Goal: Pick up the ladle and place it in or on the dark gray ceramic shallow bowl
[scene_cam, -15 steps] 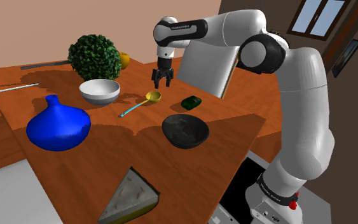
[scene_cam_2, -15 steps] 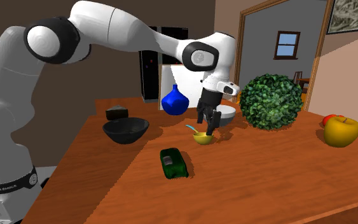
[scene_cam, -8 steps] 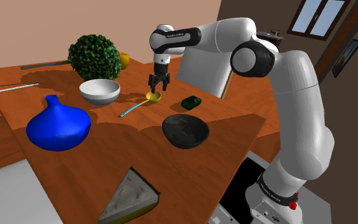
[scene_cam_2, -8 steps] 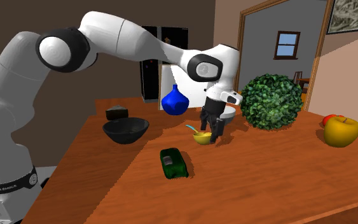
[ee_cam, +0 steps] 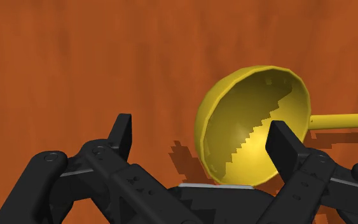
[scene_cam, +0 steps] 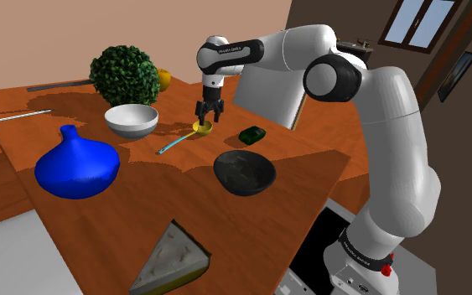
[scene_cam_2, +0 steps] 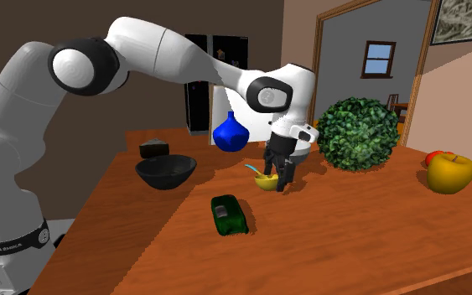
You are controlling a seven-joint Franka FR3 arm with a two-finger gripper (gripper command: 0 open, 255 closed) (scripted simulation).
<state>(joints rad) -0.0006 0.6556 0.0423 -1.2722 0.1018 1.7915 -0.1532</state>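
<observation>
Just beneath the gripper (ee_cam: 199,127), on the wooden table (ee_cam: 75,57), lies the yellow ladle (ee_cam: 254,121). Its cup sits off-centre, nearer one finger (ee_cam: 280,143), and its handle runs sideways beyond that finger, in line with the jaws' opening. The fingers stand wide apart, clasping nothing.

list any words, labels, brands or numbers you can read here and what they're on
Nothing can be quoted with confidence.
Arm's dark forearm band: pale lettering, too small to read.
Arm's dark base band: pale lettering, too small and blurred to read.
Ladle: no text.
Dark bowl: no text.
</observation>
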